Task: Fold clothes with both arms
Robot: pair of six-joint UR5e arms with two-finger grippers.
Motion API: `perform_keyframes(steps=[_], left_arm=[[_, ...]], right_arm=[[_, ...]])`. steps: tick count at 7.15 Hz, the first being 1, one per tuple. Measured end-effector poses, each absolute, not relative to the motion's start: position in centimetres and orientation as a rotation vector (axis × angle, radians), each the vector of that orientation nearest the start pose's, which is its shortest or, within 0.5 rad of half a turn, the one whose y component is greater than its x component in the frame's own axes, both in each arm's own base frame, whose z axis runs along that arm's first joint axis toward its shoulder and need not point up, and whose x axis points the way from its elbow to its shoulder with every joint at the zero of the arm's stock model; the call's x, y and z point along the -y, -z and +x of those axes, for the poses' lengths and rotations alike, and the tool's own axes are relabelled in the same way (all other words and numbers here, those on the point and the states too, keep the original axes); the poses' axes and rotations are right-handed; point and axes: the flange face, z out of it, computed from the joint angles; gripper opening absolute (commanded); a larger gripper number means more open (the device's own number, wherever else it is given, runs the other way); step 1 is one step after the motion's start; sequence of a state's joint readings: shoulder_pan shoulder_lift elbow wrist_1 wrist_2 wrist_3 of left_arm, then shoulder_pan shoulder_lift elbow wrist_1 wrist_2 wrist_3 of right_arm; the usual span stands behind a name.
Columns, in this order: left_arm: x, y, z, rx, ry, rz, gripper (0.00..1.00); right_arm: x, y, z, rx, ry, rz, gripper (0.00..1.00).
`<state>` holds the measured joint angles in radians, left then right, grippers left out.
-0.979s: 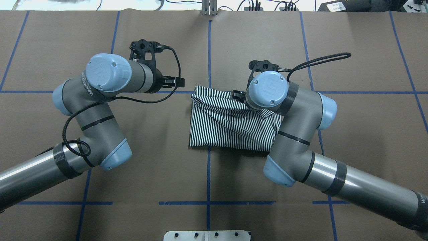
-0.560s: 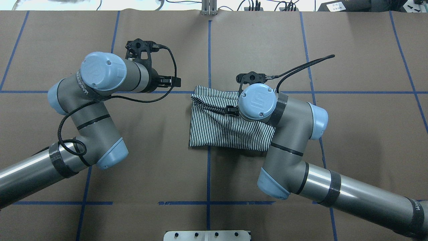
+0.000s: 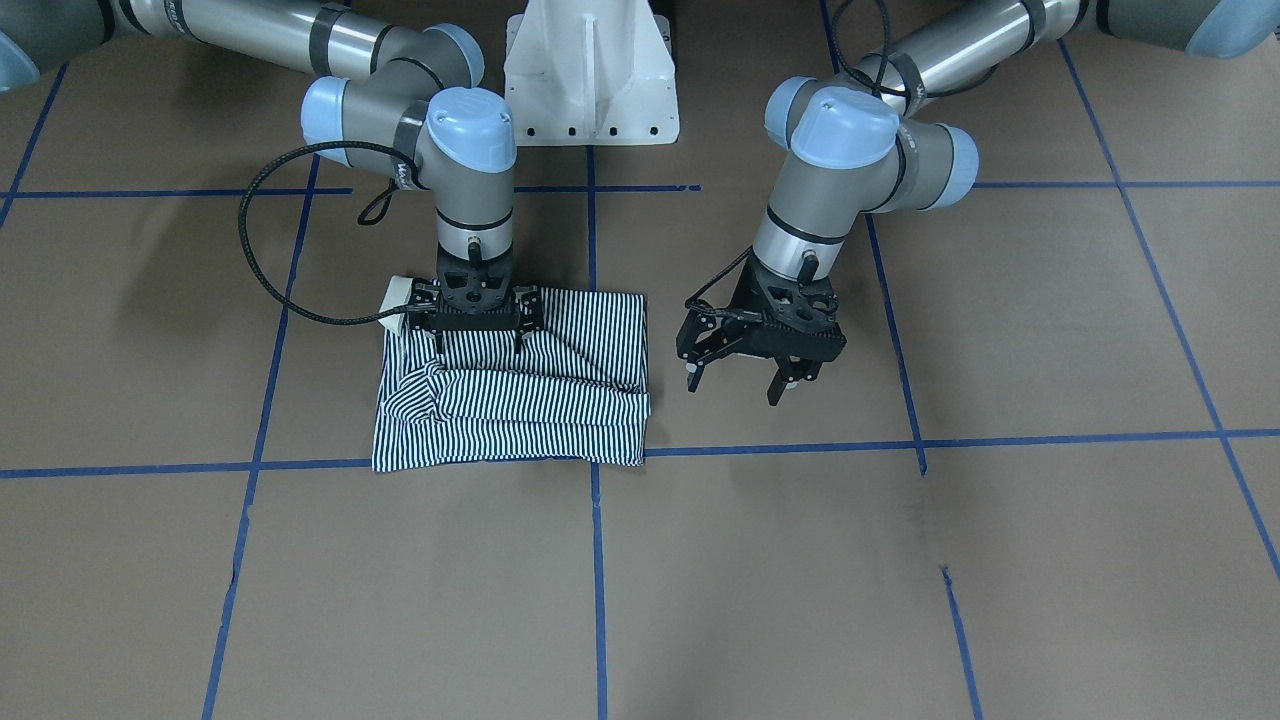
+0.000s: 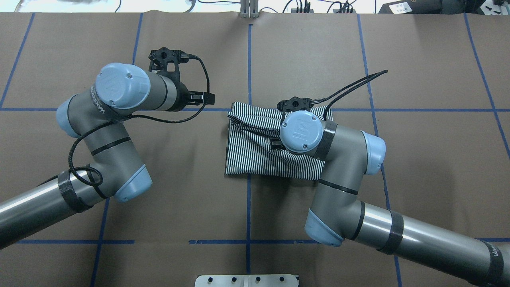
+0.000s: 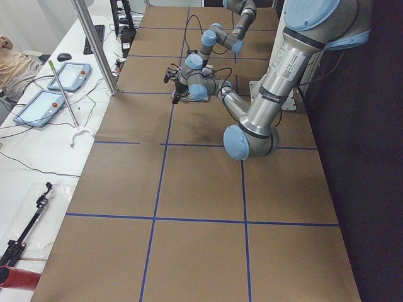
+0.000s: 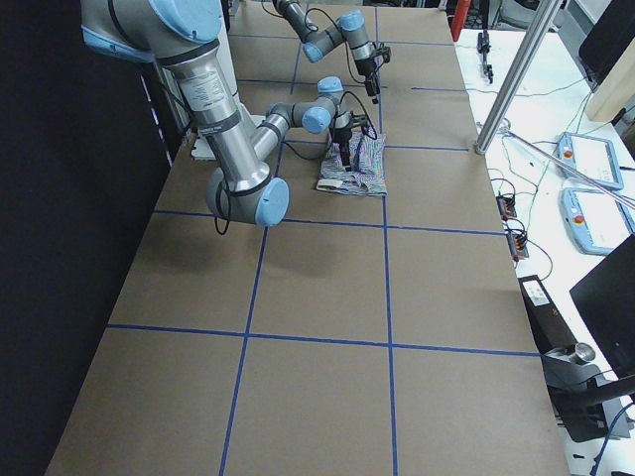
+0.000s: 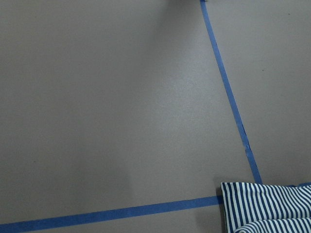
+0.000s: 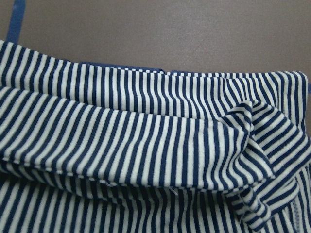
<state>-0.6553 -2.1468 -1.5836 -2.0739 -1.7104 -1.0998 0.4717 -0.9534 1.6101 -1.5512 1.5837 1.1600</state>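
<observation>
The striped polo shirt lies folded into a rough rectangle on the brown table, with a loose fold bunched at its far side. A bit of cream collar shows at one corner. My right gripper points straight down over the middle of the shirt, with its fingers spread apart. In the overhead view the shirt lies partly under my right wrist. The right wrist view is filled with striped cloth. My left gripper is open and empty, above bare table beside the shirt. The left wrist view shows a shirt corner.
The white pedestal base stands at the robot's side of the table. Blue tape lines mark a grid on the brown paper. A side bench with tablets and a metal post runs along the far edge.
My right arm has moved toward the robot and a little toward the centre, so its wrist now sits over the shirt. My left arm shifted slightly outward, then stayed.
</observation>
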Motion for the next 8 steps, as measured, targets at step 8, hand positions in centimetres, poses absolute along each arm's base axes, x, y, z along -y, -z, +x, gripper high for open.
perform_keyframes(steps=[8], left_arm=[[51.5, -25.6, 47.3, -0.993, 0.092, 0.478, 1.00]], right_arm=[[62.5, -35.1, -48.0, 0.358, -0.047, 0.312, 1.00]])
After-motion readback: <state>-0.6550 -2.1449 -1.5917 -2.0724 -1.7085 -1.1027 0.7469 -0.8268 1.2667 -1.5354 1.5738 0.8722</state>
